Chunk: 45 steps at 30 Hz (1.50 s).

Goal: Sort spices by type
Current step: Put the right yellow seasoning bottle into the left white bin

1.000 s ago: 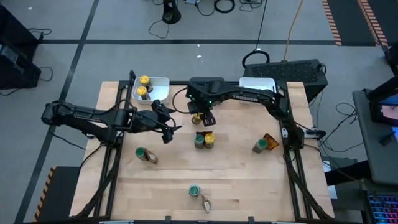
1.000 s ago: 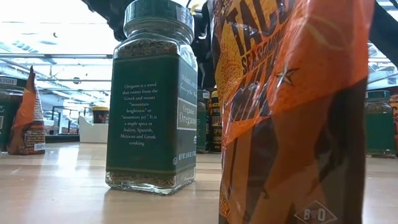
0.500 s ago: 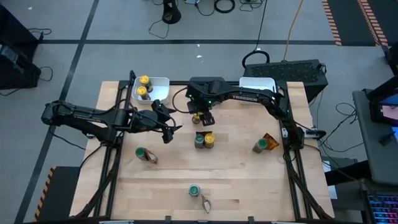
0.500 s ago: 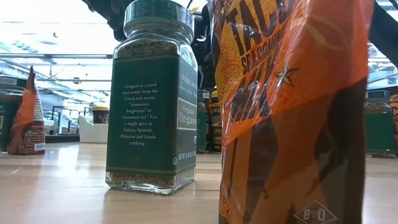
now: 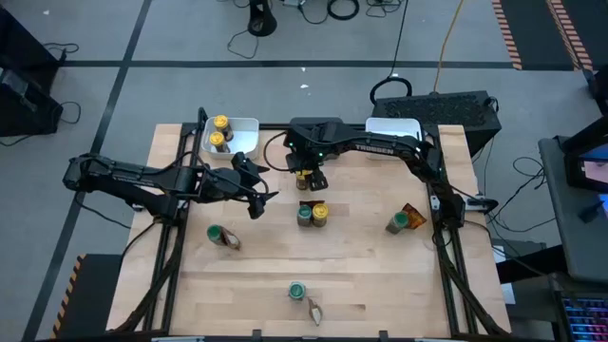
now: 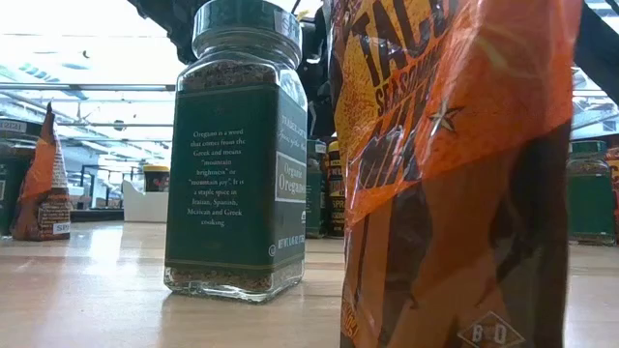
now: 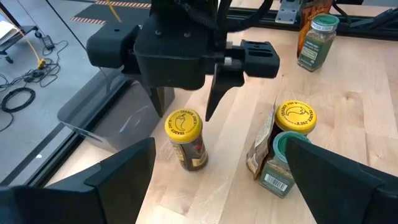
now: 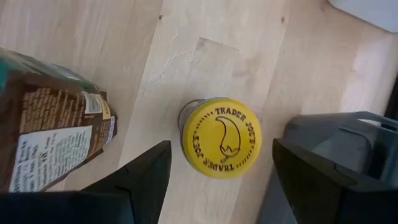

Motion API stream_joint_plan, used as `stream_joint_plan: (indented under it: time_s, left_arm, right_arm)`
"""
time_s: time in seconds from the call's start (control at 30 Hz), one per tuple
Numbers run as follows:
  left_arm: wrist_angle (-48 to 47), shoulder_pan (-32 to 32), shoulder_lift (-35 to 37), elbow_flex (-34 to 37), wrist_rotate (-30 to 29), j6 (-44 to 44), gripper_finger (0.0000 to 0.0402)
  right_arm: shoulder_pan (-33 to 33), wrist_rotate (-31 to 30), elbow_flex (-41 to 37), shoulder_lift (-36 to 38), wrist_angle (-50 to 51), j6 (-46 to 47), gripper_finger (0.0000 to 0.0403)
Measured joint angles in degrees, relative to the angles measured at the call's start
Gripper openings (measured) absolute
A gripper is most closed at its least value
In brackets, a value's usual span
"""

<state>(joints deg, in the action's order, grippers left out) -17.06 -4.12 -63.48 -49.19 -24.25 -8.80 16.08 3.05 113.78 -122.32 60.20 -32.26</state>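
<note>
A yellow-lidded jar point(image 8: 221, 138) stands upright on its base on the table near the far middle. My right gripper point(image 5: 306, 179) hangs over it, pointing down and open, with one finger on each side of the lid and a gap at both. My left gripper point(image 5: 258, 201) is open and empty just left of it, facing the jar point(image 7: 185, 138). In front of the jar, a yellow-lidded jar point(image 7: 295, 118), a green-lidded jar point(image 7: 283, 162) and an orange-brown packet point(image 7: 261, 146) stand together. Two yellow-lidded jars sit in the far-left white bin point(image 5: 245, 125).
A second white bin point(image 5: 394, 126) sits at the far right. A green-lidded jar point(image 5: 217, 233) stands with a packet at the left, another pair point(image 5: 397, 223) at the right, and a jar point(image 5: 297, 290) and packet point(image 5: 314, 310) near the front edge, filling the low view point(image 6: 237, 155).
My right gripper has shifted a little toward the table's far edge over the yellow-lidded jar. The left arm and the other spices have kept still.
</note>
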Motion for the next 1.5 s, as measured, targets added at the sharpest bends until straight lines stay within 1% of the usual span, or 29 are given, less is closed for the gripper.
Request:
stream_joint_plan:
  time_s: [0.2, 0.4, 0.47, 0.53, 0.6, 0.63, 0.73, 0.83, 0.93, 1.0, 1.13, 1.23, 1.3, 1.33, 1.5]
  left_arm:
    - [0.0, 0.0, 0.0, 0.0, 0.2, -1.4, 0.0358]
    - [0.5, 0.0, -0.1, 0.0, 1.6, -3.0, 0.0358]
    - [2.0, 0.0, -0.8, 0.0, 2.1, -3.0, 0.0358]
    - [4.8, 0.0, -2.3, 0.0, 2.4, -2.5, 0.0358]
    - [8.1, 0.0, -4.3, 0.0, 2.6, -0.1, 0.0358]
    - [9.8, 0.1, -5.4, 0.0, 2.6, 1.5, 0.0358]
    - [14.4, 1.2, -9.1, -0.1, 3.1, 5.0, 0.0358]
    - [17.0, 3.5, -12.5, -0.1, 3.1, 6.8, 0.0358]
    - [17.4, 6.6, -14.9, -0.1, 4.1, 8.1, 0.0358]
    - [18.5, 9.3, -15.5, -0.1, 7.2, 8.1, 0.0358]
    - [21.1, 15.1, -15.6, -0.1, 15.6, 7.9, 0.0358]
    - [23.2, 18.7, -16.0, -0.1, 22.1, 6.3, 0.0358]
    - [25.0, 20.0, -17.0, -0.1, 27.1, 6.2, 0.0358]
    - [25.6, 20.2, -17.6, -0.1, 28.3, 6.4, 0.0358]
    - [26.6, 20.3, -21.2, -1.5, 28.3, 8.9, 0.0358]
  right_arm:
    - [0.7, 0.3, 0.0, 3.8, 0.3, -0.3, 0.0262]
    - [4.2, 0.9, 0.0, 9.6, 5.7, 0.9, 0.0263]
    - [6.1, 5.2, 0.0, 11.5, 8.7, 2.8, 0.0263]
    - [8.4, 11.6, 0.0, 13.5, 12.2, 4.8, 0.0263]
    - [10.4, 18.0, -1.4, 16.0, 13.8, 6.2, 0.0263]
    - [11.1, 20.1, -3.1, 17.7, 13.4, 6.4, 0.0263]
    - [12.1, 22.6, -11.2, 24.1, 9.3, 7.4, 0.0263]
    - [11.9, 22.6, -23.1, 32.1, 2.2, 10.4, 0.0263]
    - [9.9, 22.4, -35.9, 41.4, -7.0, 15.2, 0.0263]
    - [7.3, 22.6, -44.0, 47.8, -13.6, 18.0, 0.0263]
    - [2.5, 22.7, -57.6, 58.9, -26.8, 23.6, 0.0263]
    - [0.2, 22.5, -65.5, 65.5, -34.4, 26.7, 0.0263]
    - [-0.6, 22.6, -69.7, 68.7, -36.9, 27.8, 0.0263]
    - [-0.8, 22.3, -71.3, 69.9, -37.7, 28.3, 0.0263]
    - [-0.9, 22.0, -77.2, 73.5, -41.3, 28.6, 0.0263]
